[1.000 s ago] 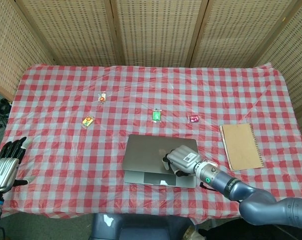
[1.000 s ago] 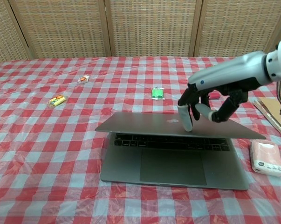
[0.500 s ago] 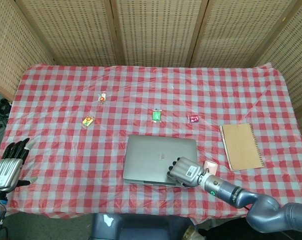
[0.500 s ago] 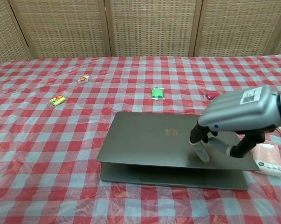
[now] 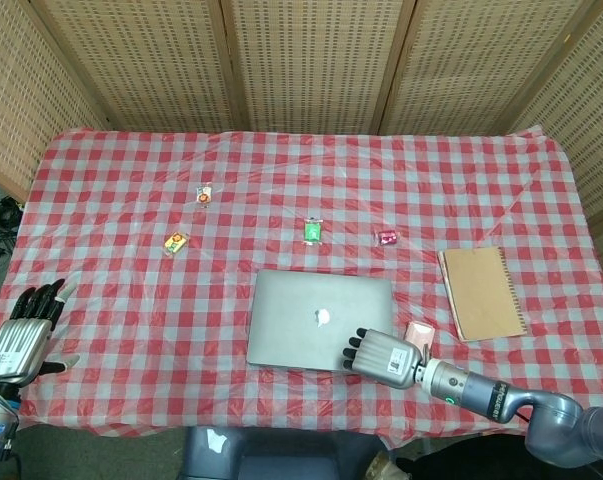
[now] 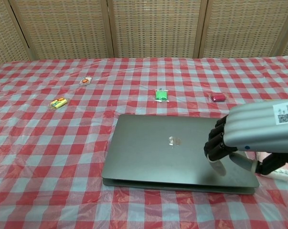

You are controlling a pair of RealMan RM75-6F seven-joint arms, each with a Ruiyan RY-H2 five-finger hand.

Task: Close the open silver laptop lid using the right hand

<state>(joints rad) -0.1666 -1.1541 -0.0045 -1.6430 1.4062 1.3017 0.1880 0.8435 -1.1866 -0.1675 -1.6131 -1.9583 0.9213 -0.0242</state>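
The silver laptop (image 5: 319, 318) (image 6: 167, 148) lies at the front middle of the checked table with its lid down flat on its base. My right hand (image 5: 378, 356) (image 6: 249, 143) is over the lid's front right corner, fingers curled downward with the tips at the lid surface and nothing held. My left hand (image 5: 23, 327) hangs off the table's front left edge with fingers spread and empty; only the head view shows it.
A brown notebook (image 5: 481, 292) lies right of the laptop, and a small pink-white packet (image 5: 419, 332) (image 6: 277, 171) sits by the laptop's right edge. Small wrapped sweets are scattered behind: green (image 5: 313, 230), red (image 5: 387, 237), yellow (image 5: 175, 241) and another (image 5: 205, 194).
The lid has gone from partly raised to flat on the base. My right hand followed it down and slid toward the front right corner. The left hand barely moved.
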